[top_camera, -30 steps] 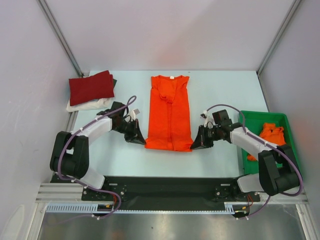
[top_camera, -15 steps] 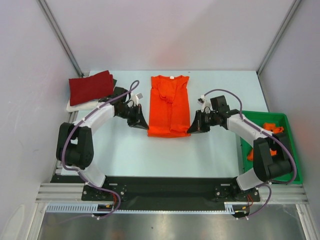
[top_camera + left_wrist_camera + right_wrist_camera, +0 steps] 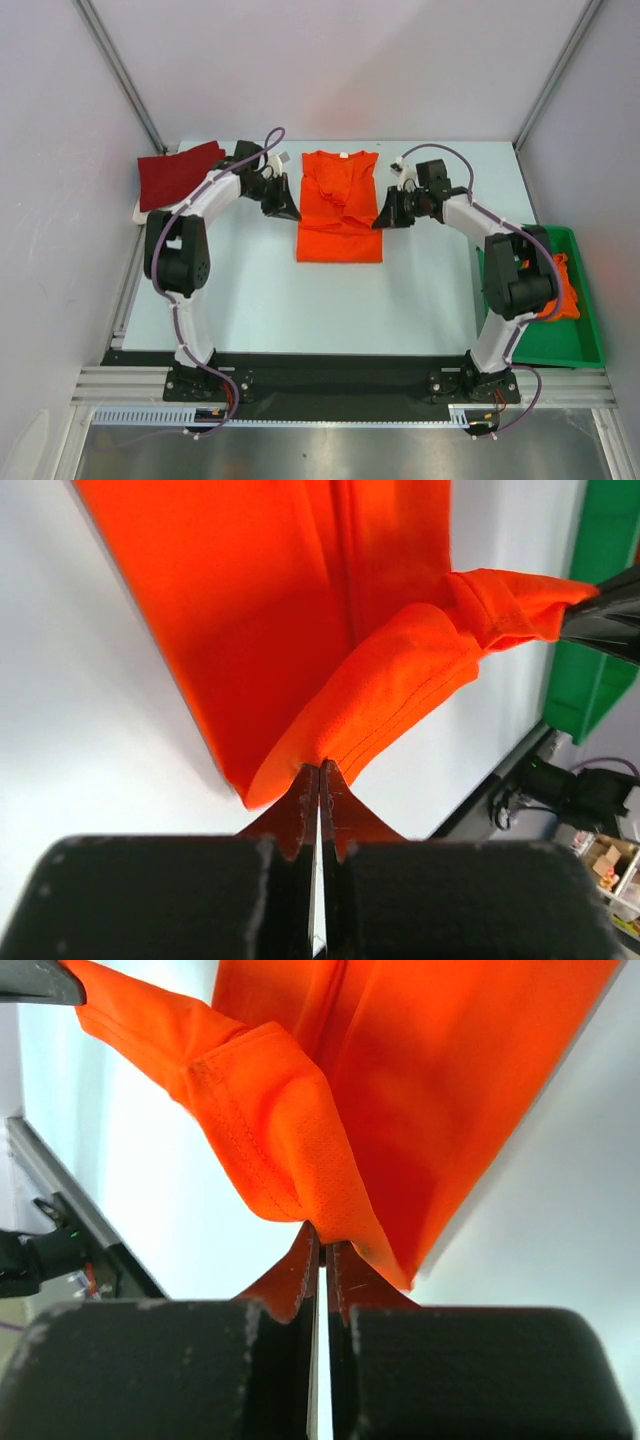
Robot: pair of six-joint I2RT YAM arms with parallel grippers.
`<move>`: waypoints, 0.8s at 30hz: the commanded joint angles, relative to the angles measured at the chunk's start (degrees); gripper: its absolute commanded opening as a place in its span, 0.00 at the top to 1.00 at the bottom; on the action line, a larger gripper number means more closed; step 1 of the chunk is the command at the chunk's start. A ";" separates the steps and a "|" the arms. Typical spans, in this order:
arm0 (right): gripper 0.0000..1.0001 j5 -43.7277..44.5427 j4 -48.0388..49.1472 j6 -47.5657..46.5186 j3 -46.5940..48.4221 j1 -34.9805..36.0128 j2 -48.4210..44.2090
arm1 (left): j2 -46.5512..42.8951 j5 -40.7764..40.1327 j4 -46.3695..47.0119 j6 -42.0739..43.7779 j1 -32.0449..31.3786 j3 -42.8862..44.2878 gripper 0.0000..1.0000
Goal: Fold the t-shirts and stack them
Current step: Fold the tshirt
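Note:
An orange t-shirt (image 3: 339,210) lies lengthwise in the middle of the table, its lower hem lifted and carried back over its body. My left gripper (image 3: 290,213) is shut on the hem's left corner (image 3: 330,730). My right gripper (image 3: 381,222) is shut on the hem's right corner (image 3: 290,1150). Both hold the cloth a little above the shirt. A folded dark red t-shirt (image 3: 180,174) lies on a folded white one (image 3: 143,212) at the back left. Another orange t-shirt (image 3: 563,290) sits crumpled in the green bin (image 3: 575,345).
The green bin stands at the right edge of the table, beside the right arm. Slanted metal frame posts (image 3: 120,75) rise at the back corners. The black mounting rail (image 3: 330,375) runs along the near edge.
Both grippers have moved away from the arm bases toward the collar, carrying the hem with them. The shirt's visible length has shortened as the lower half folds over.

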 commanded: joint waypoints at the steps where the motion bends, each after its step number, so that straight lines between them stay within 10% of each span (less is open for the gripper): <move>1: 1.00 1.35 1.80 -4.23 6.81 -0.35 5.08 | 5.55 -1.45 1.03 2.09 0.34 6.74 1.00; 3: 0.97 1.88 2.33 -6.59 9.62 -0.35 9.38 | 8.37 -3.72 1.29 2.44 0.43 11.13 0.98; 5: 0.71 5.54 3.11 -8.01 15.15 -0.18 12.12 | 12.07 -7.32 0.86 2.70 0.52 16.73 0.60; 8: 0.35 13.20 -1.33 -11.17 23.42 0.26 13.63 | 10.08 -13.49 -0.55 4.11 1.04 18.89 0.44; 24: 0.44 -4.79 -2.60 1.21 -15.41 -4.39 -7.56 | -3.04 10.94 1.56 -0.02 7.46 -14.16 0.23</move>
